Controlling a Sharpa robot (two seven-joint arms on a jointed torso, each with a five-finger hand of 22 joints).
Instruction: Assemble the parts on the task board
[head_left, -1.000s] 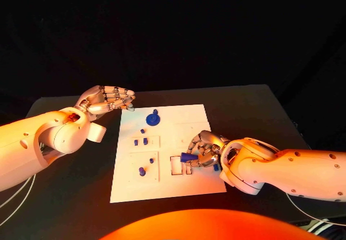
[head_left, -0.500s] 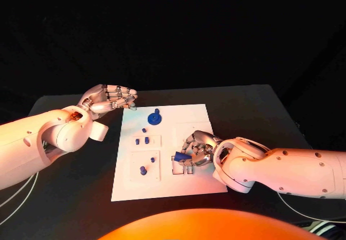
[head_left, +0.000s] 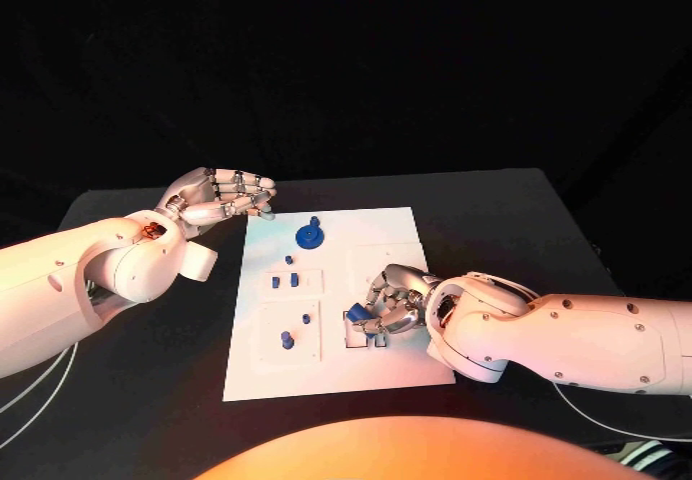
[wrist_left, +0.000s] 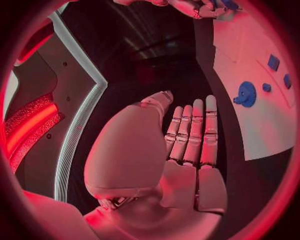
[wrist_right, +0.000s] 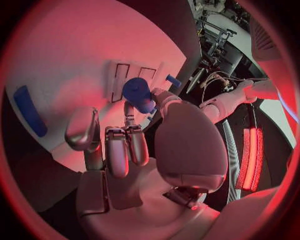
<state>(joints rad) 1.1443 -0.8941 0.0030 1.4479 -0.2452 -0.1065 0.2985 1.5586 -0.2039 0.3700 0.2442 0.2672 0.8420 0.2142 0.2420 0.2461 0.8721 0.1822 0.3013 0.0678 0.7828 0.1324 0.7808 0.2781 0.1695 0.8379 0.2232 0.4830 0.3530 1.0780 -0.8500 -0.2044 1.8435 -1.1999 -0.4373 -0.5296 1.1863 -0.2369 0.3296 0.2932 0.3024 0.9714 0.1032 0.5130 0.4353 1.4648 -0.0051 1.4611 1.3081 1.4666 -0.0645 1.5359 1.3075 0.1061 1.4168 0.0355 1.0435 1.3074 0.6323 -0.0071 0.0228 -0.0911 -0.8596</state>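
The white task board (head_left: 389, 250) lies in the middle of the black table. My right hand (head_left: 389, 308) hovers over its near right part and pinches a blue part (head_left: 361, 318) (wrist_right: 139, 94) between thumb and finger, just above the rectangular slots (head_left: 355, 334) (wrist_right: 122, 79). My left hand (head_left: 224, 200) (wrist_left: 187, 145) hangs beside the board's far left corner with its fingers curled in and nothing in it. A round blue part (head_left: 307, 238) (wrist_left: 245, 94) sits on the board's far side. Small blue pieces (head_left: 283, 282) stand in the left sockets, two more (head_left: 287, 342) nearer me.
A long blue piece (wrist_right: 29, 117) lies on the board close to my right hand, and a short blue peg (wrist_right: 173, 80) lies beyond the slots. The black table (head_left: 490, 220) stretches bare to the right of the board.
My right hand has slid a little to the left with the blue part, bringing it over the slots. The left hand has hardly moved.
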